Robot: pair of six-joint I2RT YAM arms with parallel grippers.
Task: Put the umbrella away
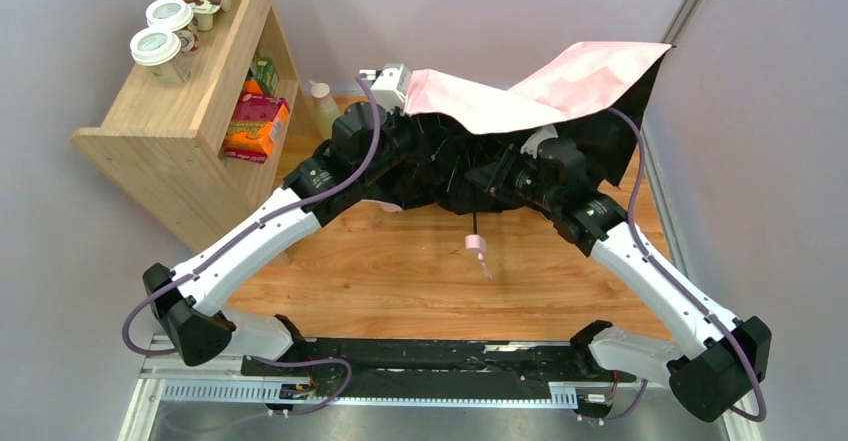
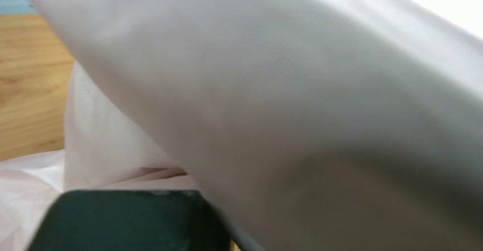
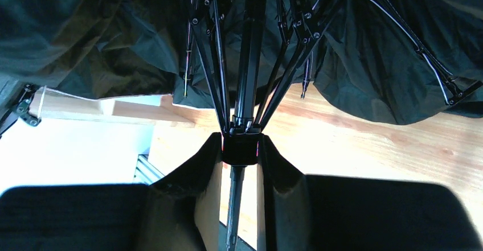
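The umbrella is half folded at the back of the wooden table. Its pale pink canopy is raised, with the black underside and ribs below. The thin black shaft points toward me and ends in the small pink handle with its strap. My right gripper is shut on the black runner on the shaft, under the canopy. My left gripper is at the canopy's left edge. In the left wrist view, pink fabric fills the frame and only one dark finger shows.
A wooden shelf unit stands at the back left with cups and a yogurt pack on top and boxes inside. A pale bottle stands beside it. Grey walls close in left and right. A metal rail runs along the near edge.
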